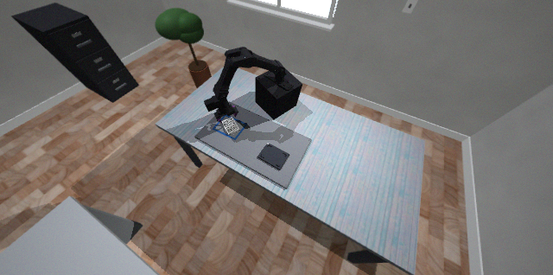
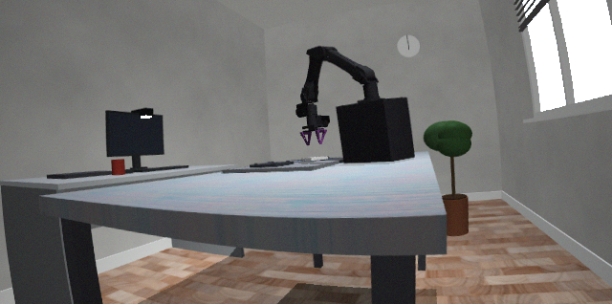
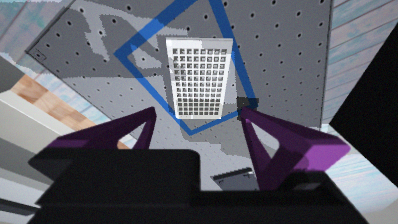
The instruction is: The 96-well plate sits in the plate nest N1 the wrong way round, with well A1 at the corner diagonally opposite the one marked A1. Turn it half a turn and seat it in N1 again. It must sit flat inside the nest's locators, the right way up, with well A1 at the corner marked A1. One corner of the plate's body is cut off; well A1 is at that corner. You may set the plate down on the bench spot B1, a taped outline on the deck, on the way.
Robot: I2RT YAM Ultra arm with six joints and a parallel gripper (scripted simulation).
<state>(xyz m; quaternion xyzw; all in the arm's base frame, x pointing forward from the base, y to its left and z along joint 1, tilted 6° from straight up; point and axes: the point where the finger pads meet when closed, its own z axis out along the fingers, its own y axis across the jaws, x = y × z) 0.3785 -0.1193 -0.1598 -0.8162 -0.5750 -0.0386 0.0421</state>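
Observation:
The white 96-well plate (image 3: 201,78) lies flat on the grey perforated deck (image 3: 280,55) inside the blue taped outline B1 (image 3: 145,40). It also shows in the top view (image 1: 232,126). My gripper (image 3: 198,111) hangs above the plate with its purple fingers wide open and nothing between them. In the exterior view the gripper (image 2: 314,137) is well above the deck, and the plate (image 2: 316,158) is a thin white strip below it. The dark plate nest N1 (image 1: 273,156) stands empty on the deck to the right. I cannot make out the plate's cut corner.
A large black box (image 1: 277,92) stands behind the deck, and the arm is mounted on it. The deck (image 1: 255,147) lies near the table's left end. A second desk with a monitor (image 2: 134,134) and a red cup (image 2: 118,166) stands apart.

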